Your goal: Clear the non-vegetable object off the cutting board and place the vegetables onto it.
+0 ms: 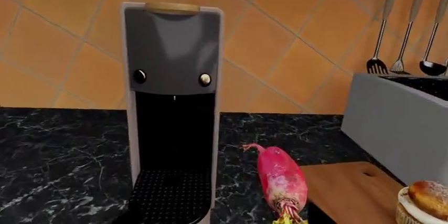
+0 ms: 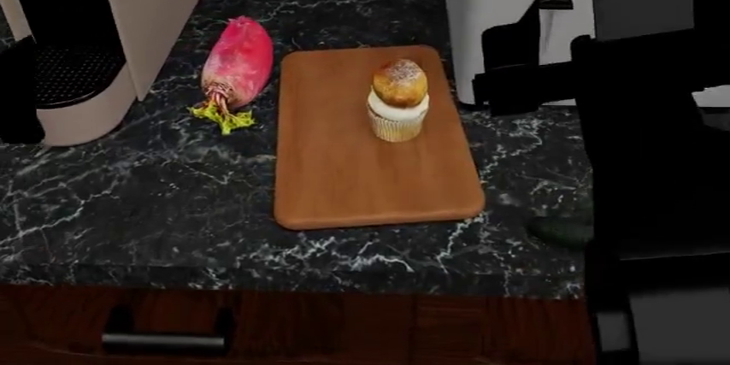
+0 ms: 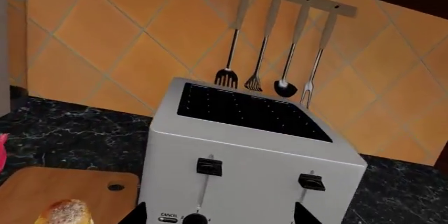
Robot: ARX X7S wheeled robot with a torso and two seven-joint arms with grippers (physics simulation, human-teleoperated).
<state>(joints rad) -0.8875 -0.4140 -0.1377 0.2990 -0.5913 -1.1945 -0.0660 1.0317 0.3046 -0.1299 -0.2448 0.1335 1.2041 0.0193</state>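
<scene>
The only lettering I can read is "CANCEL" above a small button low on the front of the toaster (image 3: 245, 166), directly ahead of the right gripper; the marks beside it are too small to read.

Cupcake (image 2: 399, 100) on the cutting board (image 2: 354, 168) (radish (image 2: 238, 61) lies left).

Even, soft light fills all three rendered views, bright on the orange tiled wall (image 3: 105, 51) and dimmer over the dark marble counter (image 2: 137, 203). The cupcake (image 2: 398, 100) casts only a faint shadow on the cutting board (image 2: 365, 168). Edges look slightly soft from compression, with no glare or edge distortion.
</scene>
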